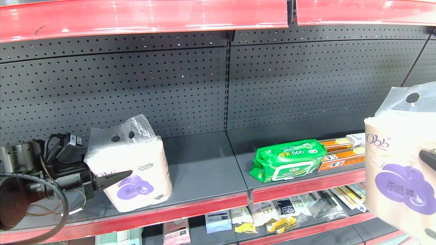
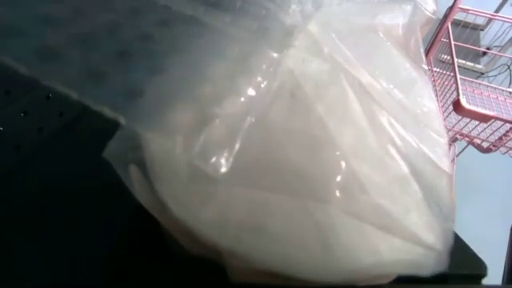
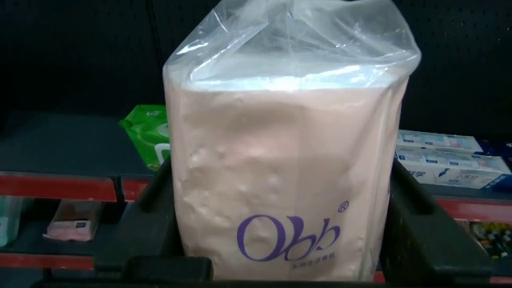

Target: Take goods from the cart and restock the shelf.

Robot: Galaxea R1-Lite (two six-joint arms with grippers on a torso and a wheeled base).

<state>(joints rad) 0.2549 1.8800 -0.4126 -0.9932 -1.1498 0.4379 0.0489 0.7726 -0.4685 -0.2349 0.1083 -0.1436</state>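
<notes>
Head view: left tool [image 1: 117,174] grasps white tissue pack [image 1: 139,160] on shelf [image 1: 204,170]; right tool [image 1: 426,159] grasps beige tissue pack [image 1: 396,163].

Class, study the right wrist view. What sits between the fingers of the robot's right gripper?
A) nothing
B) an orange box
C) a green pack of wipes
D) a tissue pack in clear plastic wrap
D: the black fingers of the right gripper press on either side of the tissue pack, while the green wipes lie on the shelf behind.
</notes>
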